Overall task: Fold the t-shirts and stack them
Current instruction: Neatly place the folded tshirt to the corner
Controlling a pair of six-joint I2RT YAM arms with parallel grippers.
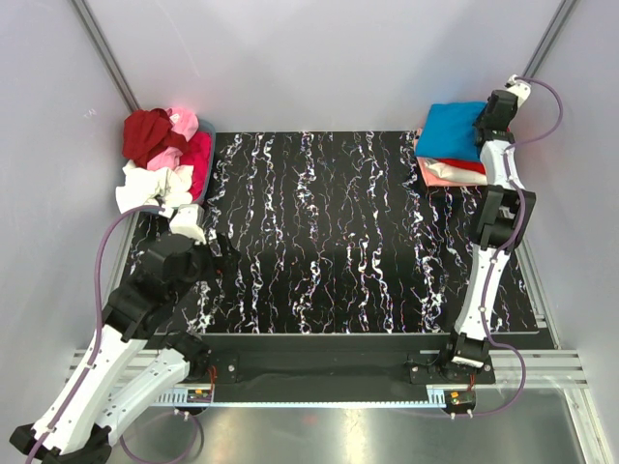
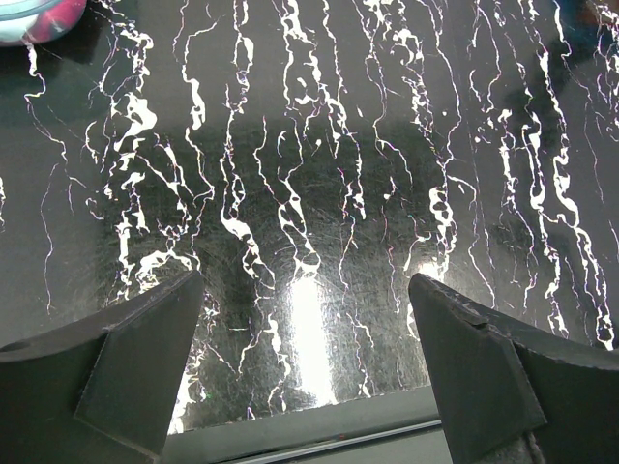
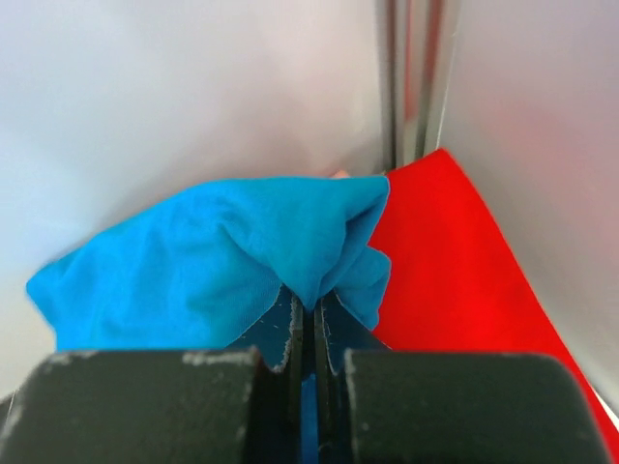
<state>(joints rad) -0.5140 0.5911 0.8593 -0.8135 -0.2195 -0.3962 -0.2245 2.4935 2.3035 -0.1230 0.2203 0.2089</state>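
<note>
A folded bright blue t-shirt [image 1: 451, 132] lies on top of a stack at the far right of the table, over a red shirt [image 1: 464, 166] and a pink one [image 1: 447, 175]. My right gripper [image 1: 489, 120] is shut on a pinch of the blue t-shirt [image 3: 222, 261]; the red shirt [image 3: 440, 251] lies under the blue one. My left gripper [image 2: 305, 362] is open and empty, well above the mat [image 2: 319, 174] at the near left; in the top view the left gripper [image 1: 196, 235] sits just below the pile of loose shirts.
A heap of loose shirts, dark red [image 1: 147, 133], pink [image 1: 182, 123], magenta [image 1: 197, 155] and white [image 1: 155, 186], fills a basket at the far left. Grey walls and metal posts close in the back corners. The table's front edge [image 2: 319, 420] is just below the left fingers.
</note>
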